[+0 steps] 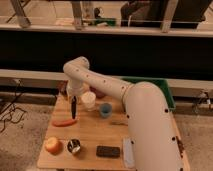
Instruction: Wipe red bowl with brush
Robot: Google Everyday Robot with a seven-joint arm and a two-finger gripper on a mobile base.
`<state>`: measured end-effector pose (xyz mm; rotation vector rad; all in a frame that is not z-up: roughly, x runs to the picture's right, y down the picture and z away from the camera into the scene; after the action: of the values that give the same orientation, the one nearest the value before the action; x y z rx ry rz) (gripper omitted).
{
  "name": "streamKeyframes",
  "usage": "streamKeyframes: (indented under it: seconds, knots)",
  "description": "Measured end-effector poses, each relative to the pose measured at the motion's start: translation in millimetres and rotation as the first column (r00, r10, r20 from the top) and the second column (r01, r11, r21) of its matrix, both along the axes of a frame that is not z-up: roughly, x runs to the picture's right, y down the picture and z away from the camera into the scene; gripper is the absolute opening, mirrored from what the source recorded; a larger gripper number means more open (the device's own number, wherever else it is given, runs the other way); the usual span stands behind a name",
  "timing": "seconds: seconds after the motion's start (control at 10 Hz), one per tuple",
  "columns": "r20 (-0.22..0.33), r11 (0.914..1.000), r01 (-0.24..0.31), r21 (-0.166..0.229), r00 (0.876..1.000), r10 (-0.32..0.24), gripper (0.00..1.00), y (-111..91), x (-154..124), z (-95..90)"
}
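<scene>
**newbie_op:** ok, where am I standing with the wipe right now?

**benchrat:** You're looking decent. Your gripper is hanging over the far left part of the table, clamped tight on the top end of the brush, so the brush is pointing straight down with its tip just above the carrot. Nothing's being wiped yet, I'd say you're carrying it over.

**newbie_op:** and the bowl? I'm barely seeing it.

**benchrat:** The red bowl is sitting to the camera-right of the gripper and a bit further back, just behind the white cup, and the arm is hiding a good part of it. So from the brush you're going sideways past that cup, not forward.

**newbie_op:** tips?

**benchrat:** Judging from this view: lift a little before you're travelling, because the brush tip is hanging lower than the cup rim and could tip the cup. The blue cup is waiting just beyond it too. Come down into the bowl from above, get the tip touching the dark inside, then sweep lightly. It's a shallow bowl, so pressing hard is probably going to shove it around or twist the brush in the grip.
</scene>
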<state>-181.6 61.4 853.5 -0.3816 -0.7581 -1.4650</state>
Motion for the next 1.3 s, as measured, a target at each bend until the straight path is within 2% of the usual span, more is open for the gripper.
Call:
streamKeyframes:
  seconds: [0.3,0.6,1.3]
  knots:
    - [-0.023,0.9998,-0.022,0.004,0.999,0.022,0.19,-1,11,0.9]
    - [-0.044,0.999,-0.045,0.002,0.998,0.045,0.19,-7,17,11.0]
    - [-0.051,0.9988,-0.048,-0.007,0.998,0.048,0.19,-27,0,46.2]
